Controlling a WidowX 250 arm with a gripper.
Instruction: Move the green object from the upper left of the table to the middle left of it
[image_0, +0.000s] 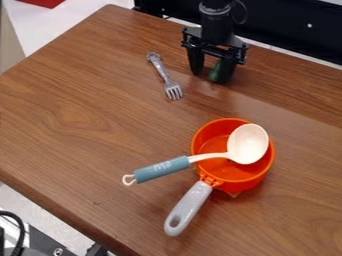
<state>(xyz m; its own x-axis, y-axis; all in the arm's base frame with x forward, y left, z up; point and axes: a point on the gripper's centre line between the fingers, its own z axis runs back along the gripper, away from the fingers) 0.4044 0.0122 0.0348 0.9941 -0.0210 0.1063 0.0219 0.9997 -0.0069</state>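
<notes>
My gripper (208, 77) hangs low over the back of the table, right of the fork, with its two fingers apart. A small dark green object (214, 72) shows between them, close against the right-hand finger, which hides part of it. A gap of table separates it from the left-hand finger. I cannot tell whether the object touches the tabletop.
A silver fork (164, 76) lies left of the gripper. Nearer the front, an orange pan (198, 145) with a grey handle (188, 208) holds the bowl of a cream ladle (248, 143), whose blue-grey handle points left. The wooden table (87, 120) has its front edge at lower left.
</notes>
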